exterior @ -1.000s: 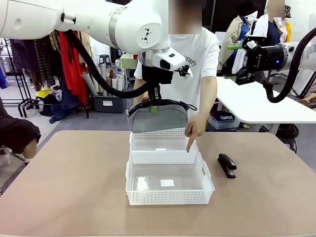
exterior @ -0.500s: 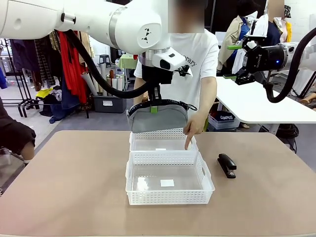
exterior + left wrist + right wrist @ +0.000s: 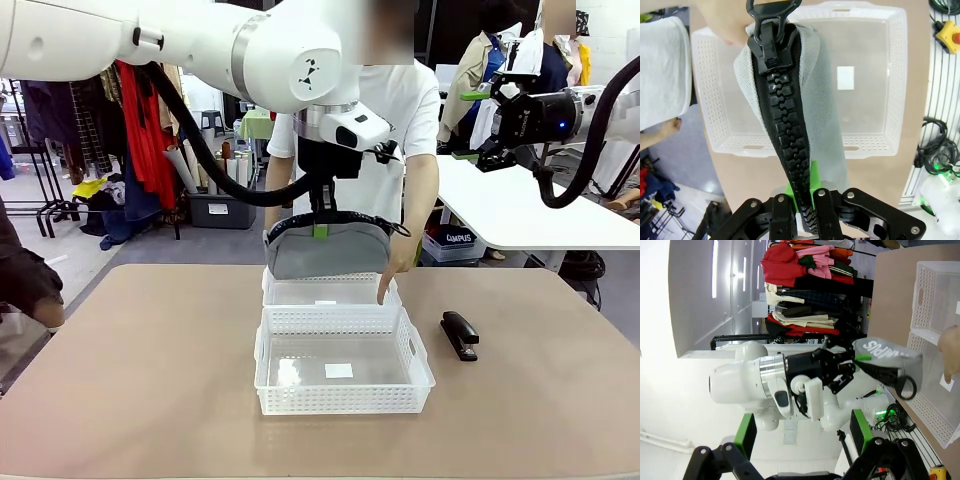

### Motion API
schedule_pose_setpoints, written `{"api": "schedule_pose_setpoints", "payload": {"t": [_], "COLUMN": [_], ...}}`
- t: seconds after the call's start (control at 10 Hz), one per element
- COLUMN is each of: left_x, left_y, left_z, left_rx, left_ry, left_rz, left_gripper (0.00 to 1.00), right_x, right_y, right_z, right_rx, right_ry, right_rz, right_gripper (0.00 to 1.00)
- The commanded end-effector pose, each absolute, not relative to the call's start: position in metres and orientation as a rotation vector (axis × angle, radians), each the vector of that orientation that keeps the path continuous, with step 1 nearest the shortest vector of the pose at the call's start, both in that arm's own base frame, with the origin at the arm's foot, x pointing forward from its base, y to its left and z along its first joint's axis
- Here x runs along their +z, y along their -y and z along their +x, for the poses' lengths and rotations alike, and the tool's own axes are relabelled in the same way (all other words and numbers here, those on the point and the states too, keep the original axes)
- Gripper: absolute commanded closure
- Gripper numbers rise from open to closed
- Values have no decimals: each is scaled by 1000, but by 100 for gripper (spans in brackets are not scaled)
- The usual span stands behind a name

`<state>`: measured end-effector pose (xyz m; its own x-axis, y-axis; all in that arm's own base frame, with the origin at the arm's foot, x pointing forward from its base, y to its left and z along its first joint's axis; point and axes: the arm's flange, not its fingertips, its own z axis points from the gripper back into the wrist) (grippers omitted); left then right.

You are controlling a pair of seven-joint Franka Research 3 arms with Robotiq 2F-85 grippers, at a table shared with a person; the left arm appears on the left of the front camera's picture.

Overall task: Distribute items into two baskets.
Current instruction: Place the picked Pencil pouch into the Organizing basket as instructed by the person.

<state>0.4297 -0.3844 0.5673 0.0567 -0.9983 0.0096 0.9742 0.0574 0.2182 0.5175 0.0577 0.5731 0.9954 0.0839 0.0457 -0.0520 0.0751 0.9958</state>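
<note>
One pouch (image 3: 325, 255) hangs crosswise, zipper edge (image 3: 335, 217) up.

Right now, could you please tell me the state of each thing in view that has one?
Pouch: zipped shut, hanging from the left pincer over the far basket.
Left pincer: shut on the pouch's zipper edge.
Right pincer: open, empty, raised off to the side.
Far basket: empty.
Near basket: empty; a person's hand points into it.
Stapler: closed, lying on the table right of the baskets.
</note>
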Motion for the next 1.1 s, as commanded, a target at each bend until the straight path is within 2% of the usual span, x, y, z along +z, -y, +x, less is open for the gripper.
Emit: {"api": "schedule_pose_setpoints", "payload": {"t": [0.0,0.5,1.0], "left_x": [560,504,450], "left_y": [379,388,402], "left_z": [408,388,396], "left_rx": [-1541,-1604,-1686], "left_ry": [167,132,147], "left_rz": [155,128,139], "left_gripper": [100,100,100], "right_x": [575,575,575], "right_y": [-58,-58,-58], "right_z": [516,516,516], "right_rx": [108,108,108], "right_ry": [-25,-25,-25], "right_rz": [1494,1494,1494], "right_gripper": [0,0,0]}}
